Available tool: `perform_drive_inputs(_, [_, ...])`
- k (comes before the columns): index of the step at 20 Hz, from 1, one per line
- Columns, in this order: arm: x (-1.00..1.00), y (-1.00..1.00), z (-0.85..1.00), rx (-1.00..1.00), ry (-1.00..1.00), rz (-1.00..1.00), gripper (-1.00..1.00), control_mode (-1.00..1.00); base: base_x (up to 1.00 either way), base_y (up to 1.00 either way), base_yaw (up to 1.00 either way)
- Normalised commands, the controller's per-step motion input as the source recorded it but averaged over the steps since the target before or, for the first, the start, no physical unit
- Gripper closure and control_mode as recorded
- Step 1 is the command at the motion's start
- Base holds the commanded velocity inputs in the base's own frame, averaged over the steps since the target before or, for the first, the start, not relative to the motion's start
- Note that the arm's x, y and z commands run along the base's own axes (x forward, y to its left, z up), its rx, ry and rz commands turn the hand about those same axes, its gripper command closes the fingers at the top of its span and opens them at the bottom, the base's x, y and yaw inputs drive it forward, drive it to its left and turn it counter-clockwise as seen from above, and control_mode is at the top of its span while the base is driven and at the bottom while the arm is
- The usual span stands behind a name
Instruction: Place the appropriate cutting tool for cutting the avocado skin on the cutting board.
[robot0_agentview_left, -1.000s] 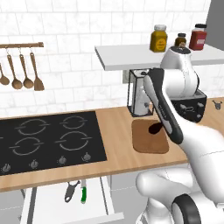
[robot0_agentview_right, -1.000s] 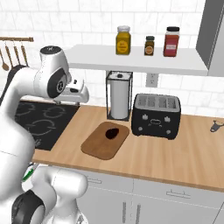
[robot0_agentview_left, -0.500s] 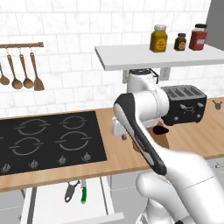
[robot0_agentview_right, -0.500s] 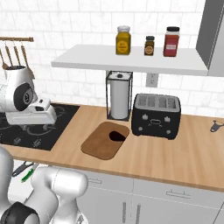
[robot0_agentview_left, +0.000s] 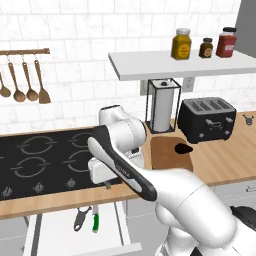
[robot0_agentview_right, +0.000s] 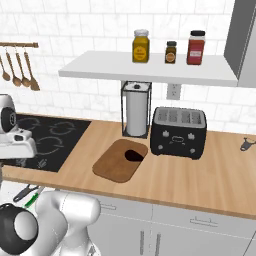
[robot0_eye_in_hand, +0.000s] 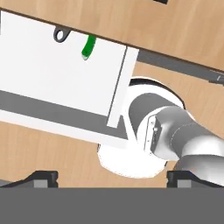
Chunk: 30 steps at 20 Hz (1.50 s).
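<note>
The white arm has swung off the flat brown wooden cutting board (robot0_agentview_left: 171, 154) toward the open white drawer (robot0_agentview_left: 60, 235) at seven o'clock — reaching begins. The end effector (robot0_eye_in_hand: 112, 175) stands spread, empty. The green-handled knife (robot0_agentview_left: 95, 222) lies inside — beside the grey peeler (robot0_agentview_left: 81, 218).

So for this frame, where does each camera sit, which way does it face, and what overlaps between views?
Left base view: behind the arm's left, looking forward and down at the counter; the arm sweeps from lower right toward the open drawer, where the knife and peeler lie.
Right base view: behind its right; arm at lower left.
Hand view: looks down into the drawer, with the robot's white base below.
Shared: both base views show the board, avocado and toaster; all three show the knife.
</note>
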Motion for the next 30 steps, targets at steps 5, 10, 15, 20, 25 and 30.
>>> perform_drive_inputs(5, [-0.43,0.78,-0.44,-0.01,0.0,-0.03,-1.0,-1.0,0.0,0.0,0.0])
perform_drive_inputs(10, [-0.09,0.22,-0.41,0.0,0.12,0.0,-1.0,-1.0,0.0,0.0,0.0])
perform_drive_inputs(15, [0.01,0.11,-0.72,0.0,0.24,-0.02,-1.0,-1.0,0.0,0.0,0.0])
perform_drive_inputs(20, [0.0,0.04,-0.81,0.02,0.01,-0.06,-1.0,-1.0,0.0,0.0,0.0])
perform_drive_inputs(25, [0.13,0.02,-0.6,0.0,0.06,-0.12,-1.0,-1.0,0.0,0.0,0.0])
perform_drive_inputs(30, [0.17,0.08,-0.51,-0.01,0.15,-0.08,-1.0,-1.0,0.0,0.0,0.0])
